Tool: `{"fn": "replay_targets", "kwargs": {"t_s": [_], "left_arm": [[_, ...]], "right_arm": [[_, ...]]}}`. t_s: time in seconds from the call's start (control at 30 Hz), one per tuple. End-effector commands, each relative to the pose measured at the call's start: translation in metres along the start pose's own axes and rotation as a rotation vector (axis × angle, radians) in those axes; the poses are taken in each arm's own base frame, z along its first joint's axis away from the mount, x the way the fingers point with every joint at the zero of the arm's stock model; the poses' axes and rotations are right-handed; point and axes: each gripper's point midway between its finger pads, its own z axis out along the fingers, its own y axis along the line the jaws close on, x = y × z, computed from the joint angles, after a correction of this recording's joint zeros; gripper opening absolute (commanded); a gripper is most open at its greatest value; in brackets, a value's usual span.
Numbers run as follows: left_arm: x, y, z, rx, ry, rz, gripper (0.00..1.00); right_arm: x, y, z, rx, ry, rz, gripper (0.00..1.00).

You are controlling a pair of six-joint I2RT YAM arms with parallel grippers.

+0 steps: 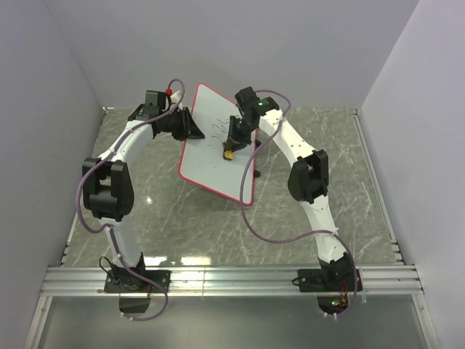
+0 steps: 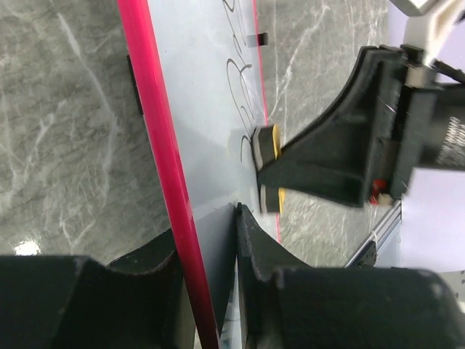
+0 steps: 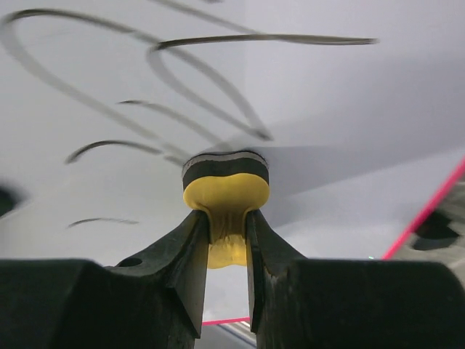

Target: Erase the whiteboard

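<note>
Judging by the dark scribbles (image 1: 219, 129) beside the pad, erasing is barely begun. The right tool (image 3: 227, 243), closed tight around the yellow eraser (image 3: 225, 190), presses it to the whiteboard (image 1: 211, 163) — which the left tool (image 2: 207, 247) clamps by its red rim, tilted over the surface (image 1: 218, 225).

White whiteboard (image 1: 211, 158), red-pink rim, dark scribbles, yellow eraser (image 3: 225, 195) with black pad, grey veined table (image 1: 203, 227)

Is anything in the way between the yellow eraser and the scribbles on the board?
Nothing visible. The right gripper presses the eraser on the whiteboard, and only bare board lies before the scribbles.
</note>
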Motion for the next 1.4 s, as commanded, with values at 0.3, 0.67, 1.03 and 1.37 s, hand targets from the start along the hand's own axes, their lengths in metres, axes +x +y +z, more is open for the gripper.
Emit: {"fn": "replay_targets", "kwargs": {"t_s": [0.3, 0.67, 1.03, 1.37], "left_arm": [[0.066, -0.004, 0.038, 0.013, 0.222, 0.096, 0.0], [0.074, -0.017, 0.038, 0.031, 0.243, 0.109, 0.0], [0.097, -0.036, 0.046, 0.055, 0.287, 0.131, 0.0], [0.104, -0.028, 0.06, 0.047, 0.327, 0.118, 0.0]], "right_arm": [[0.012, 0.131, -0.038, -0.471, 0.029, -0.06, 0.0], [-0.071, 0.002, -0.018, -0.222, -0.112, 0.214, 0.0], [-0.041, -0.062, 0.022, 0.047, -0.046, 0.133, 0.0], [-0.032, 0.067, -0.033, -0.281, -0.103, 0.029, 0.0]]}}
